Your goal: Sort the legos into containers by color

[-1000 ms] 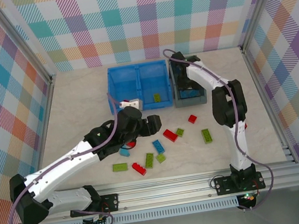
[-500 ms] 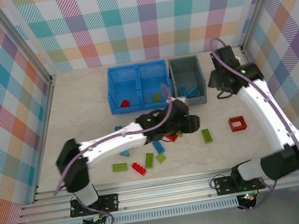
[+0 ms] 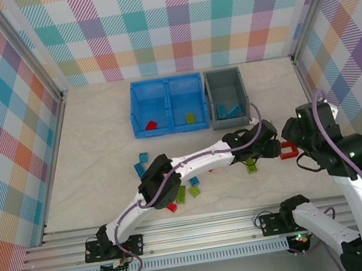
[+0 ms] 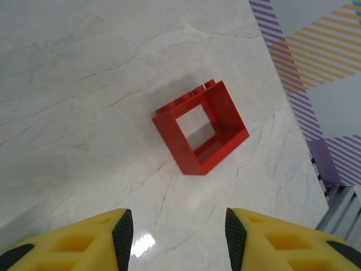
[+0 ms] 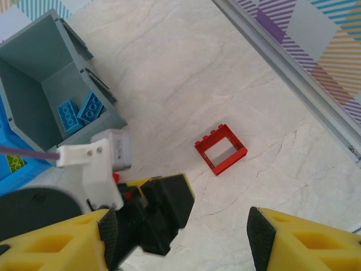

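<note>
Plaid pastel walls box in a pale marble-look surface [image 3: 101, 140]. At its far edge sit 2 containers, touching side by side: a blue bin [image 3: 167, 100] w/ 2 compts, and a grey bin [image 3: 226, 82] on its right. The blue bin's left compt holds 1 red lego [image 3: 150, 125] and its right compt 1 green lego [image 3: 192, 116]. The grey bin holds a few blue legos [image 3: 230, 110].

The left arm [image 3: 205, 160] reaches far across the surface toward the right side. The left tool [image 4: 175, 231] has its yellow fingers part open w/ nothing btwn them, held above the surface. Just ahead of it lies a red frame lego [image 4: 200, 127], a hollow square w/ studs along 1 edge, resting on the surface, apart from both fingers.

The right tool [image 5: 180, 240] is also part open and empty, looking down from higher up. In its wrist view the left arm's black end sits btwn its fingers, w/ the red frame lego beyond, near the right rail [image 5: 293, 84].

Loose on the surface: 1 lime lego [image 3: 251, 165] near the left arm's end and 2 blue legos [image 3: 142, 158] left of centre. A small cluster lies by the left arm's elbow: green brick [image 3: 182, 192], blue brick [image 3: 193, 181], red brick [image 3: 171, 207]. Some are partly hidden under the arm, so the count there can't be told.
</note>
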Robot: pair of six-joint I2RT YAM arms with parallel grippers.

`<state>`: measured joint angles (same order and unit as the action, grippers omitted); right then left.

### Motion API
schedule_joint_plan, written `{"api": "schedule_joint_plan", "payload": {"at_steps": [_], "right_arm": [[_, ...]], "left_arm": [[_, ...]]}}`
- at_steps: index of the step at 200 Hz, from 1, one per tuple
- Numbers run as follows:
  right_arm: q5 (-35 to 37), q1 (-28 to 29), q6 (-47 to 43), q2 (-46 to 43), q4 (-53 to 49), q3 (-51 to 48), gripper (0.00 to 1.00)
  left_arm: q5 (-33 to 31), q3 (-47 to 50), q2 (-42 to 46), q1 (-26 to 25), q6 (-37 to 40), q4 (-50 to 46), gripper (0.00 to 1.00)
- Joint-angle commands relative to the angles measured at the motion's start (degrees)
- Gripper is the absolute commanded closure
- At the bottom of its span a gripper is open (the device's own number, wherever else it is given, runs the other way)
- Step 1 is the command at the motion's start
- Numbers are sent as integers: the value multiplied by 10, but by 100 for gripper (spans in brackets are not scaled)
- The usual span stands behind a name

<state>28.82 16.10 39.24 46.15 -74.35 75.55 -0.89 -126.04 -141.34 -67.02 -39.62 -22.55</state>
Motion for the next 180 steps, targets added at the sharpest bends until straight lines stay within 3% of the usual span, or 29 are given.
{"api": "schedule_joint_plan", "payload": {"at_steps": [1,42,145,180], "right_arm": [[13,1,16,-14,-15,-15,36],[9,1,30,-36,-23,-35,36],[4,0,36,-47,-32,-27,36],[0,0,40,-51,-36,-29,36]], "left_arm": [[9,-81,-54,-9,-6,-19,53],[7,-183,-136,-13,-30,-34,52],[-14,-255,-201,-12,-61,-47,53],[-26,-281,-217,-9,-62,-69,60]]}}
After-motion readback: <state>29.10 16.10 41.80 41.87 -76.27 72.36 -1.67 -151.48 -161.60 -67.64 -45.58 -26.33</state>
